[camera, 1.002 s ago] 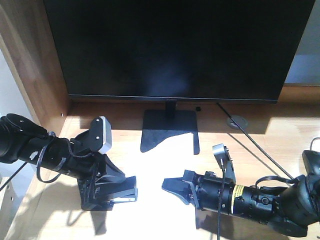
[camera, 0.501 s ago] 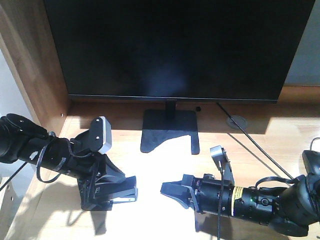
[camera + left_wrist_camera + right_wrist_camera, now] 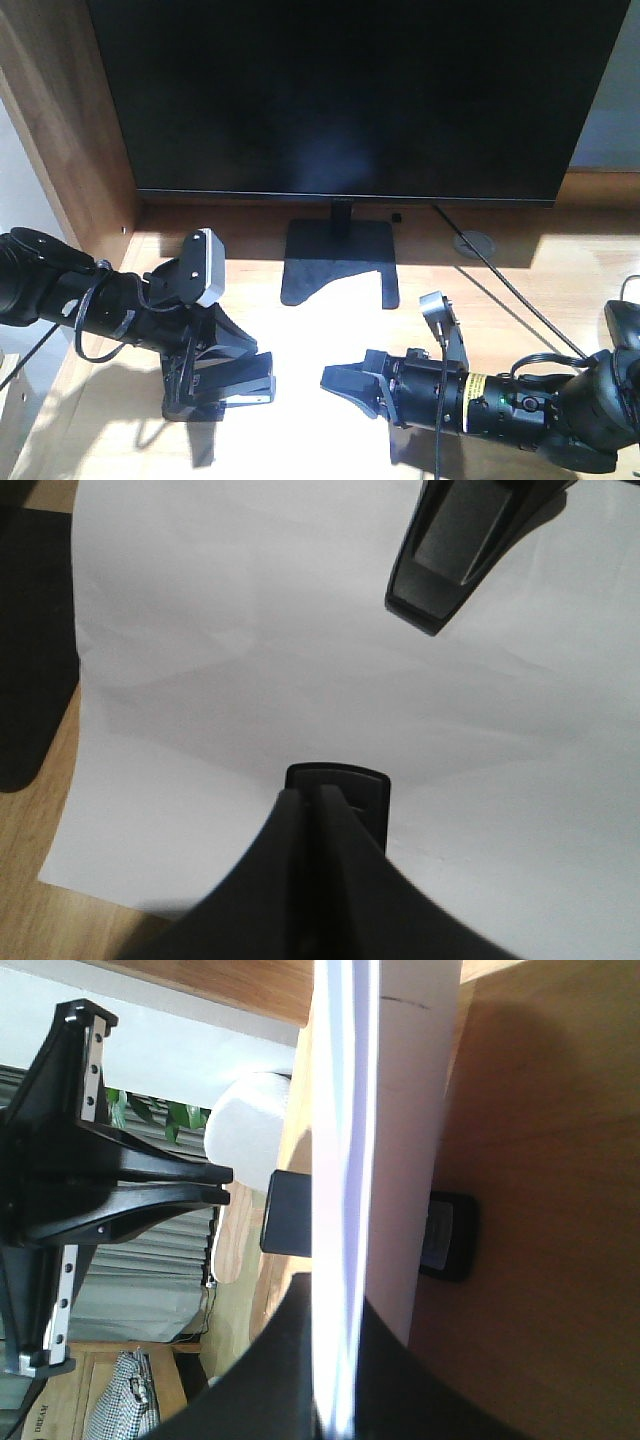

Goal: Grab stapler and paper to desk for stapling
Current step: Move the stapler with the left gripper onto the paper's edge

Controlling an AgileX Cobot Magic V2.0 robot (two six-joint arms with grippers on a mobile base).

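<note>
On desk (image 3: pixel 560 270): pale plank grain, sunlit.
Paper (image 3: pixel 300 660): smooth white, faintly creased.
Left gripper (image 3: pixel 312 800): pressed onto black stapler (image 3: pixel 340 785).
Right gripper (image 3: pixel 345 380): pinching paper edge, wrist view only.

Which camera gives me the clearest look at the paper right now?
The left wrist view: the paper fills the frame, flat, with two edges visible. The right wrist view shows it edge-on, pinched in the right gripper. In the front view glare washes it out.
</note>
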